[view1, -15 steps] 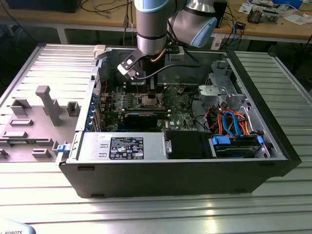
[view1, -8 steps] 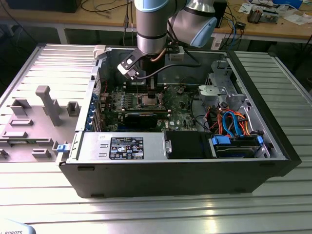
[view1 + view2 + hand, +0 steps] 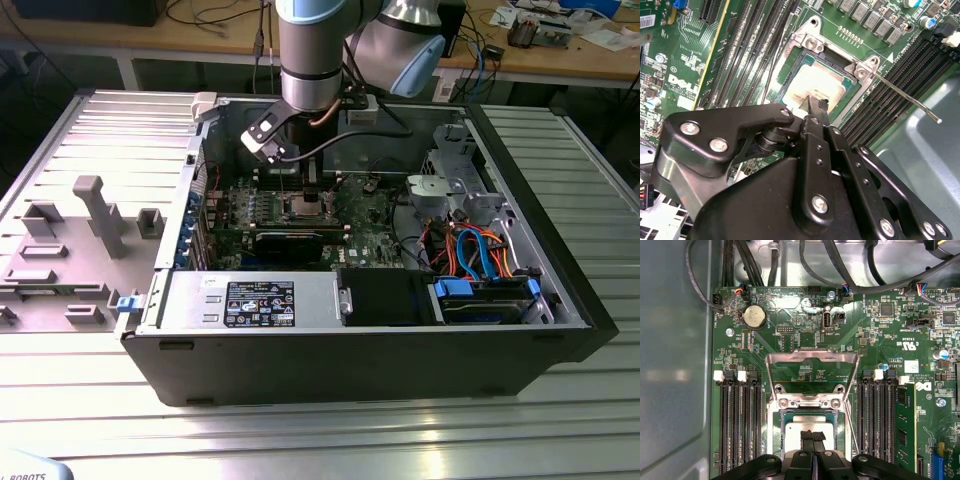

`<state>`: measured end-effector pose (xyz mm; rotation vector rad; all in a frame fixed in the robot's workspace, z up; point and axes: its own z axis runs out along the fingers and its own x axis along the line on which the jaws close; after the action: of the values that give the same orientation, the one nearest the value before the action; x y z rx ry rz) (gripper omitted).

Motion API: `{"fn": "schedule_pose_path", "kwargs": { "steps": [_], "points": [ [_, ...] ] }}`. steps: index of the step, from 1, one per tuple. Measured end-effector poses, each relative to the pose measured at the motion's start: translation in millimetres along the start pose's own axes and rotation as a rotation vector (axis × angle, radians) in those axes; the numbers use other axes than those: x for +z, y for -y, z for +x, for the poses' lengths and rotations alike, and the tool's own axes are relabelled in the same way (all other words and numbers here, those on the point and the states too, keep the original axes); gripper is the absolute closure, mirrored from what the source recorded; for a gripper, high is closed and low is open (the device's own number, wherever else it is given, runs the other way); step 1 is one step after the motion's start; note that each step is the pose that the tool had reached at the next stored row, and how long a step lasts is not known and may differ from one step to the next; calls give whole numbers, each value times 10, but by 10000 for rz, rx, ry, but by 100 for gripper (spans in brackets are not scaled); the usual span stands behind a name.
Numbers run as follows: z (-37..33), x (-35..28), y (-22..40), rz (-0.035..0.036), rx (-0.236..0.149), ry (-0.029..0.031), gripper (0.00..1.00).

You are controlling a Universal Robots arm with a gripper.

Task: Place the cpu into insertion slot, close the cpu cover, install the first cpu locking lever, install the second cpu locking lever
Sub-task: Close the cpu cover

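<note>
I have the gripper with its fingers pressed together and nothing pinched between them. Its tips are down at the top of the cpu, though I cannot tell if they touch it. The cpu lies flat in the insertion slot. The cpu cover stands raised on its hinge at the slot's edge. A thin locking lever juts out beside the slot. In the exterior view, the arm reaches into the far half of the open computer case.

Green motherboard in an open black case (1 coin battery), orange cables alongside.
</note>
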<state>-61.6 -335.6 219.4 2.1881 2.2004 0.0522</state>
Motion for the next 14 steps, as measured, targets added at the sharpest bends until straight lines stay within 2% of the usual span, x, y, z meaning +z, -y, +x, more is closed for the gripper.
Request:
{"fn": "schedule_pose_path", "kwargs": {
  "steps": [14],
  "points": [
    [0, -5, 0, 0, -5, 94, 89]
  ]
}}
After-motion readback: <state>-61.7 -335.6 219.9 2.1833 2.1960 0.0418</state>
